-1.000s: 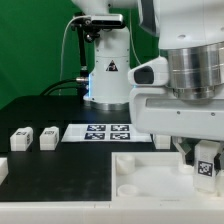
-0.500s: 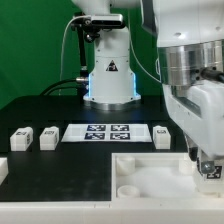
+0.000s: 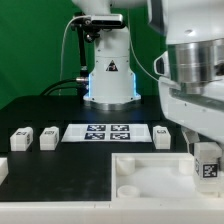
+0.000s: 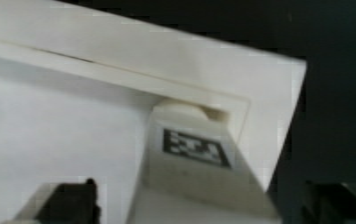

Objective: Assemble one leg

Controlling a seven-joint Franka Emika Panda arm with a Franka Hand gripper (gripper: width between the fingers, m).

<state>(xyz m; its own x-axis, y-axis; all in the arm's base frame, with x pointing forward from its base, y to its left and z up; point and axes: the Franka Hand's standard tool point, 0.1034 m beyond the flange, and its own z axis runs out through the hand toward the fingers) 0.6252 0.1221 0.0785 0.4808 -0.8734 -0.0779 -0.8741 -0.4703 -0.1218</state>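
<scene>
The leg (image 3: pixel 207 165), a small white post with a black-and-white tag, stands upright at a corner of the large white tray-like part (image 3: pixel 150 175) on the exterior view's right. My gripper (image 3: pixel 206 156) hangs directly over it, fingers either side. In the wrist view the leg (image 4: pixel 198 150) rises from the tray corner (image 4: pixel 86 110) between my two dark fingers (image 4: pixel 68 200). A small gap shows on each side of the leg, so my gripper (image 4: pixel 205 198) is open around it, not clamped.
Two more white legs (image 3: pixel 20 138) (image 3: pixel 48 137) lie on the black table at the exterior view's left, and another (image 3: pixel 163 136) lies right of the marker board (image 3: pixel 108 132). The robot base (image 3: pixel 108 70) stands behind.
My hand has turned about its vertical axis over the leg. The leg has stayed in place at the tray corner but has turned too, a tag still facing the exterior camera.
</scene>
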